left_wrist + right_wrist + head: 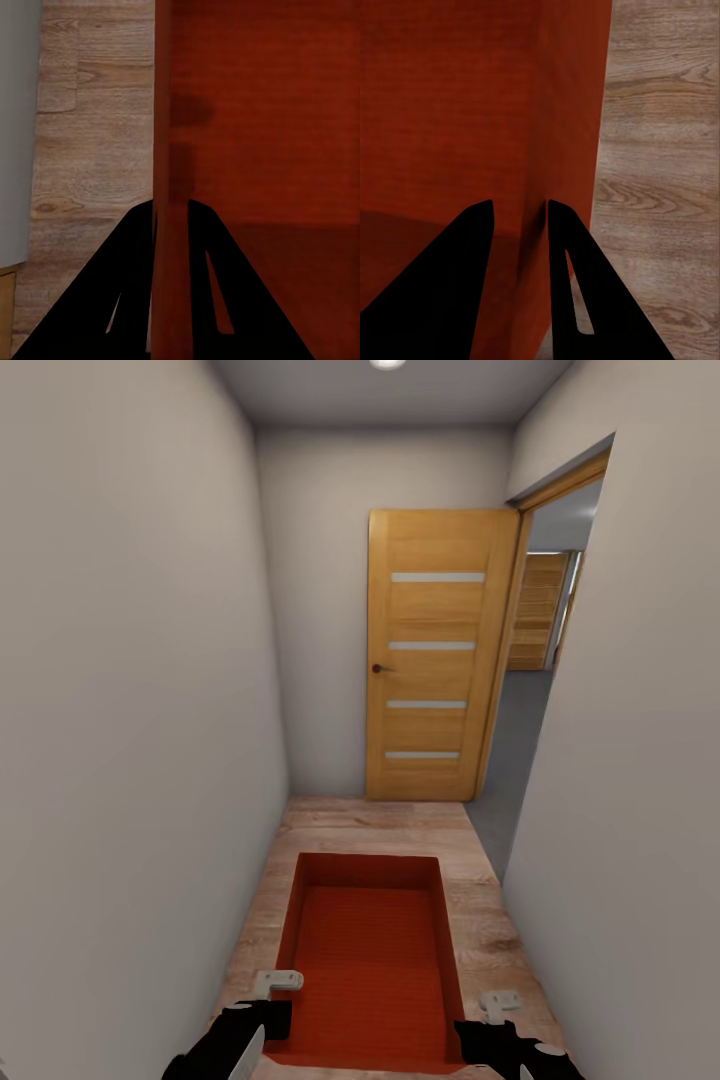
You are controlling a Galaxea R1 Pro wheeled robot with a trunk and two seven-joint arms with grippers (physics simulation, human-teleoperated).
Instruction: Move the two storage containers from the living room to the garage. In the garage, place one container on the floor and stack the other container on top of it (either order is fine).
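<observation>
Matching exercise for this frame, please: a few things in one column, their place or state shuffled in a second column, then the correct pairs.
Things:
1. storage container
2. wood-panelled door
3. left gripper
4. right gripper

Places or states:
A. swung open against the far wall of the corridor
B. fingers astride the container's right wall
C. carried low in front of the robot, open top up, empty
D. fingers astride the container's left wall

Pairs: 1-C, 2-A, 3-D, 4-B
</observation>
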